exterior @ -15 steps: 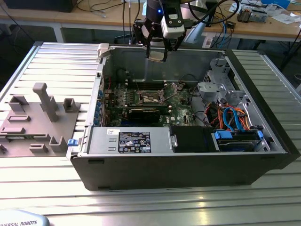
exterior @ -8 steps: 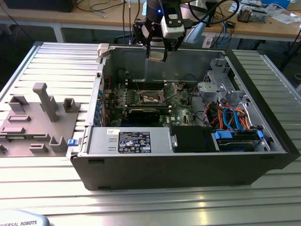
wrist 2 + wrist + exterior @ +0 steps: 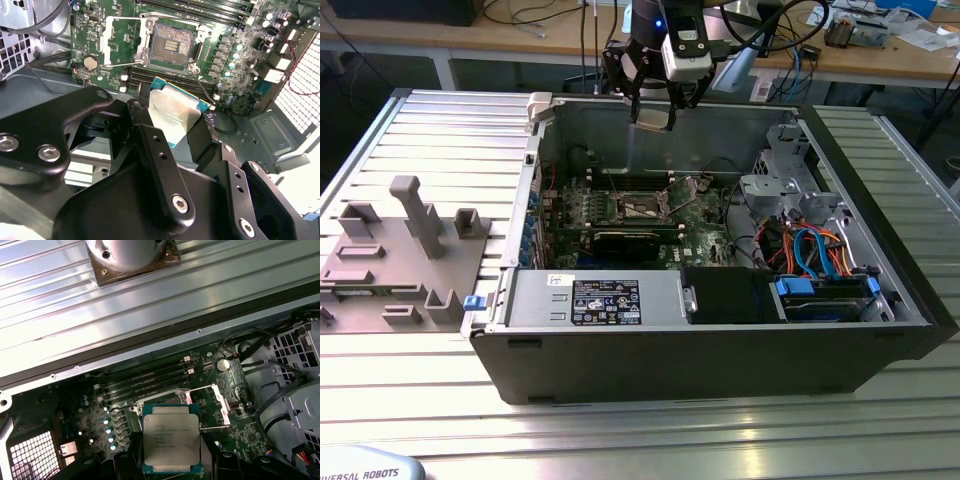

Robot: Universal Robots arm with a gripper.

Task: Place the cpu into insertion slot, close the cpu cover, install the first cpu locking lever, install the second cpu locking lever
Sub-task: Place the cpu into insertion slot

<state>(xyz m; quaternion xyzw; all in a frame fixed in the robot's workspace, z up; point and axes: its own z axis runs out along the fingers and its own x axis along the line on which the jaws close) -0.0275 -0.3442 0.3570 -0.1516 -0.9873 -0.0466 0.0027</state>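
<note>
Ribbed bench [image 3: 410, 395]: one case [image 3: 700, 365], one cpu [image 3: 171, 444]

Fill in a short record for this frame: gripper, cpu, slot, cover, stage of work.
gripper: gripper shut on the cpu, over the open computer case
cpu: gripped at opposite edges, held clear above the motherboard
insertion slot: insertion slot empty, contacts exposed
cpu cover: cpu cover swung open beside the slot
stage: cpu not yet seated; cover not closed

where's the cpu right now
In both wrist views the small silvery-grey square cpu is held in the black tool over the green motherboard, outside its dark socket.
</note>
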